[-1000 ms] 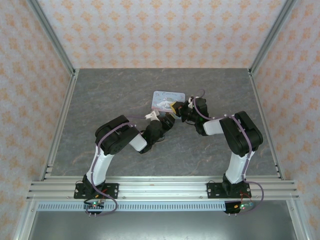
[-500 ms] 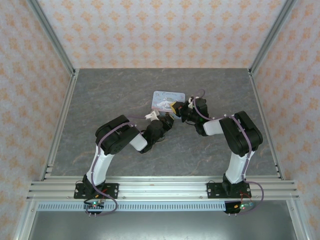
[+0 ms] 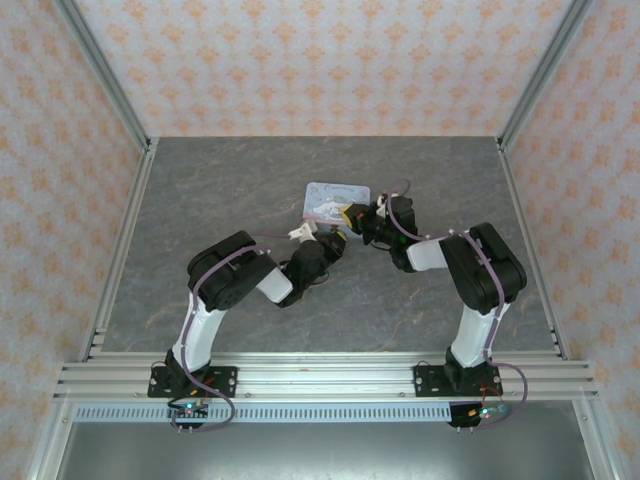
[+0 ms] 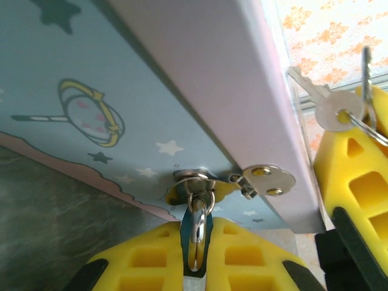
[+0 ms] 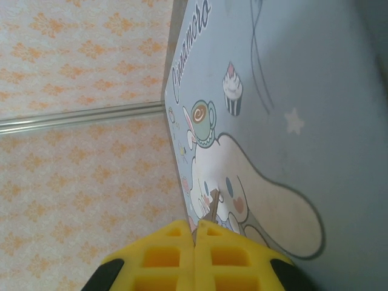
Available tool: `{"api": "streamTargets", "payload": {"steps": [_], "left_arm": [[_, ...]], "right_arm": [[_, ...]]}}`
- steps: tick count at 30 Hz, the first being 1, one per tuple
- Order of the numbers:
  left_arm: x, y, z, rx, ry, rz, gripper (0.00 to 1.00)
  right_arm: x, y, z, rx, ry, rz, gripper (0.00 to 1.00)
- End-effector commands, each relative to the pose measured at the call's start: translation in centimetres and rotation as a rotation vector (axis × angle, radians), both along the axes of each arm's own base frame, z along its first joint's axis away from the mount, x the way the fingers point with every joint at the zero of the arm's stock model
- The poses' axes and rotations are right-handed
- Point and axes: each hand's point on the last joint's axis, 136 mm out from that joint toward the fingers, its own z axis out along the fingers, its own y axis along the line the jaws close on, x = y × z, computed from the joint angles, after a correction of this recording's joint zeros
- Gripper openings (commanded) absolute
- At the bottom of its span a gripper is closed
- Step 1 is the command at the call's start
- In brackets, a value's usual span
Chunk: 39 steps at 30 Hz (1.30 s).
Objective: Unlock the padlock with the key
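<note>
The script word "Cinnamoro" (image 5: 191, 45) can be read in dark cursive along the edge of the pastel-blue tin (image 5: 315, 73), just above the cartoon dog (image 5: 254, 182); its last letters are cut by the frame edge.

My left gripper (image 4: 197, 229) hid nearly all of the padlock (image 4: 186, 239); just its shackle and a teal sliver showed between my fingers. The key (image 4: 332, 110) met the tin (image 4: 200, 73) at its tip, which I couldn't make out, and the frame cut its ring. From above, both were too small to tell.
</note>
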Motion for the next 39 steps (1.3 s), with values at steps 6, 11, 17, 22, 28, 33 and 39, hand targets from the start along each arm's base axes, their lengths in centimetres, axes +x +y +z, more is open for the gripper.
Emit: {"api": "streamTargets", "payload": {"steps": [6, 11, 17, 22, 28, 33, 39], "left_arm": [[-3.1, 3.1, -0.5, 0.071, 0.081, 0.013, 0.0], [-4.5, 3.6, 0.8, 0.078, 0.102, -0.024, 0.0], [-5.5, 3.8, 3.0, 0.077, 0.121, -0.095, 0.0], [-6.0, 3.6, 4.6, 0.07, 0.14, -0.168, 0.0], [-6.6, 3.2, 5.7, 0.021, 0.147, -0.217, 0.0], [-6.8, 2.4, 6.7, -0.058, 0.138, -0.255, 0.0], [-6.9, 2.2, 7.5, -0.151, 0.151, -0.278, 0.0]], "right_arm": [[-4.8, -1.4, 3.8, -0.017, -0.078, 0.043, 0.0], [-8.3, -2.4, 3.6, -0.047, -0.084, 0.062, 0.0], [-12.4, -2.8, 2.4, -0.098, -0.065, 0.093, 0.0], [-14.9, -2.2, 0.9, -0.11, -0.04, 0.115, 0.0], [-16.2, -1.8, -0.2, -0.095, -0.02, 0.085, 0.0], [-16.1, -1.2, 0.5, -0.074, -0.035, 0.061, 0.0], [-15.9, -1.3, 0.6, -0.075, -0.038, 0.046, 0.0]]}}
